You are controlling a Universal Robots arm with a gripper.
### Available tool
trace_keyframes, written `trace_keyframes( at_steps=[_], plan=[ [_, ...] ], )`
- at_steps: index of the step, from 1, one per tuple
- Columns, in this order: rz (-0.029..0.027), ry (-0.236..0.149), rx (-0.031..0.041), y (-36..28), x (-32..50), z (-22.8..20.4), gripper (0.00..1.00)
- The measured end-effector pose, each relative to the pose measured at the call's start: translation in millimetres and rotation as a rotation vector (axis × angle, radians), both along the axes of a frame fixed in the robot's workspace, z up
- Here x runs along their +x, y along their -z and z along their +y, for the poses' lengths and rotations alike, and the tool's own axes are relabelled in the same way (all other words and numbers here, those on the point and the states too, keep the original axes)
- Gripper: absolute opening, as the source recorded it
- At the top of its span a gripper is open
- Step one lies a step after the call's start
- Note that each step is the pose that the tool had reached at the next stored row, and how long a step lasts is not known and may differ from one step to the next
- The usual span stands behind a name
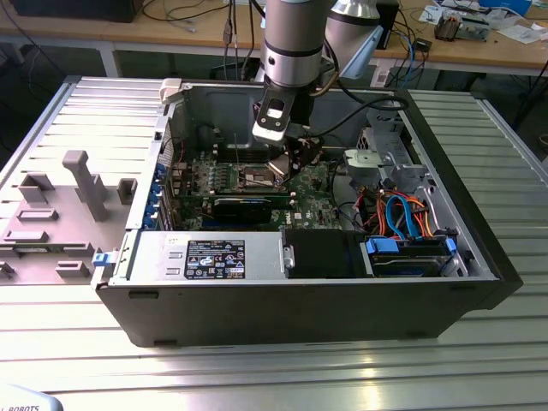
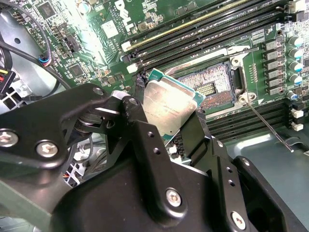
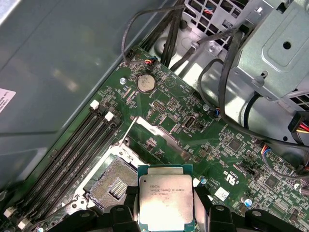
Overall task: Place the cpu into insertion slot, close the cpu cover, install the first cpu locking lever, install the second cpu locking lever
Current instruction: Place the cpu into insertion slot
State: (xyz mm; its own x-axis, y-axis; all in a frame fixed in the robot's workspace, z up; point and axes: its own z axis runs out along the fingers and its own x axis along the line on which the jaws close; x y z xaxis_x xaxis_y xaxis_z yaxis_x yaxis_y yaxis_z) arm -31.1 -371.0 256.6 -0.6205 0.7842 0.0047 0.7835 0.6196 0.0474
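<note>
Both wrist views show the jaws pinching the cpu [image 2: 169, 108] just beside the bare insertion slot [image 2: 212, 84]; the exterior view adds the open computer case [image 1: 300, 312].

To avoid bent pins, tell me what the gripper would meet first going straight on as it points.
The gripper, shut on the cpu, points downward. The chip would likely land first on the insertion slot, near its rim rather than centred, though depth is unclear.
</note>
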Motion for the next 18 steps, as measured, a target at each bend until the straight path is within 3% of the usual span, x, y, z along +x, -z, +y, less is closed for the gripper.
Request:
trace_keyframes(
  at_steps=[18],
  plan=[
    [0.0001, 0.01, -0.0005, 0.3, 0.0, 0.0, 0.54]
  ],
)
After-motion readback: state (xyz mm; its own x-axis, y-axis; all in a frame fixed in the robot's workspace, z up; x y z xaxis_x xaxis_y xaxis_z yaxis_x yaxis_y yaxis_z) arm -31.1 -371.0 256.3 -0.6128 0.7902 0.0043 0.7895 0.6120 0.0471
